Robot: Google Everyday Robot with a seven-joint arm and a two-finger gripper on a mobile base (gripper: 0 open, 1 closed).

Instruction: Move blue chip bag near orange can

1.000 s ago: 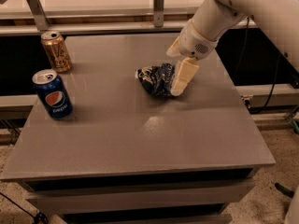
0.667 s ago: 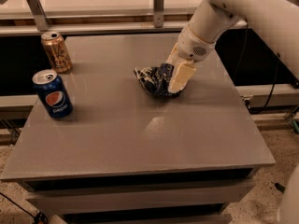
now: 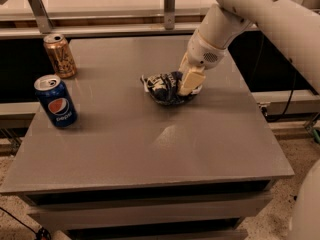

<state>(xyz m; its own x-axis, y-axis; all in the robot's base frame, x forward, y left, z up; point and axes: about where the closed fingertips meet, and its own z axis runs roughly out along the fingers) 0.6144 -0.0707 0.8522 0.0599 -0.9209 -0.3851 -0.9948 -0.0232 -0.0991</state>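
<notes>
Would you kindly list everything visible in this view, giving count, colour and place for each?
blue chip bag: one, dark blue with white patches, crumpled, middle of the table towards the back
orange can: one, orange-gold, upright at the table's back left
Pepsi can: one, blue, upright near the left edge, in front of the orange can
table: one, grey, fills the view
arm: one, white, reaching in from the upper right
hand: one, cream, down at the bag's right side
</notes>
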